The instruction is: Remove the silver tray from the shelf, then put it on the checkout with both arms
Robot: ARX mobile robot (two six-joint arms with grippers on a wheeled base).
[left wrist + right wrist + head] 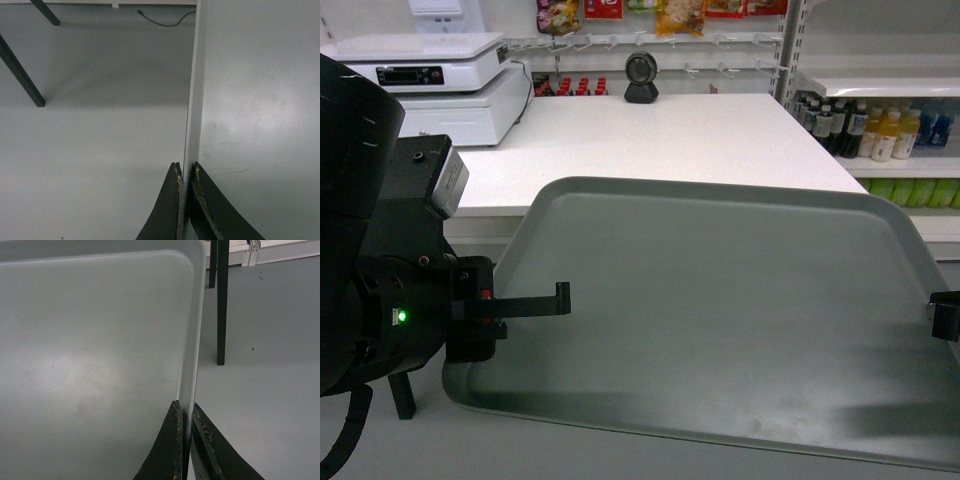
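Silver tray (720,310) held in the air in front of the checkout desk (670,140), far rim roughly level with the desk's front edge, near rim toward the robot; not yet resting on anything. Left pincer (185,200) clamped on the tray's left rim, jaws together over the thin edge. Right pincer (184,440) clamped likewise on the right rim, just below the rounded corner.

Step in hand, as judged: carry forward and set down on the desk. Advice:
- advance both arms at the same rate, tray level; any mismatch twists the rim in the jaws
- clear the desk's front edge with the far rim before lowering
- aim for bare top short of the scanner (641,78) and right of the register (430,85)
- release only once the tray sits flat

Hard to make out:
- right pincer almost cut off at the head view's edge
- tray underside hidden
- wrist views show floor, not the desk; height over the desk cannot be told
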